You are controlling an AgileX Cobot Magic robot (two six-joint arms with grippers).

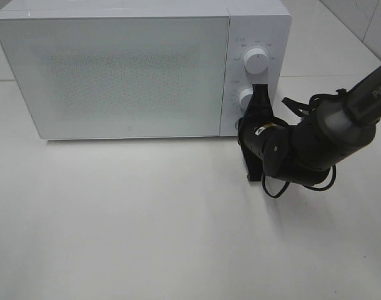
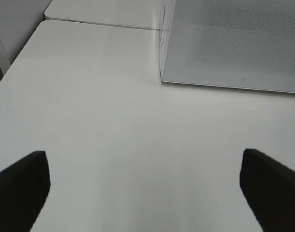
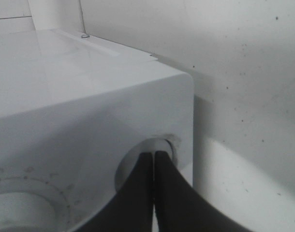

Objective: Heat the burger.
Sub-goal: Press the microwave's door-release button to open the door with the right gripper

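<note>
The burger is out of view. A white microwave [image 1: 115, 69] stands at the back of the table with its door shut, and its corner also shows in the left wrist view [image 2: 234, 43]. My right gripper [image 1: 260, 91] is shut, fingers pressed together, with the tips against the round button below the lower knob [image 1: 245, 97] on the control panel. Close up, the right wrist view shows the joined fingertips of the right gripper [image 3: 154, 154] meeting that round button [image 3: 133, 162]. Over bare table, my left gripper [image 2: 147, 193] is open with nothing between its fingers.
A second knob [image 1: 257, 61] sits above the lower one on the panel. The white table [image 1: 147, 225] stretches in front of the microwave. A tiled wall [image 1: 365, 19] stands at the back right.
</note>
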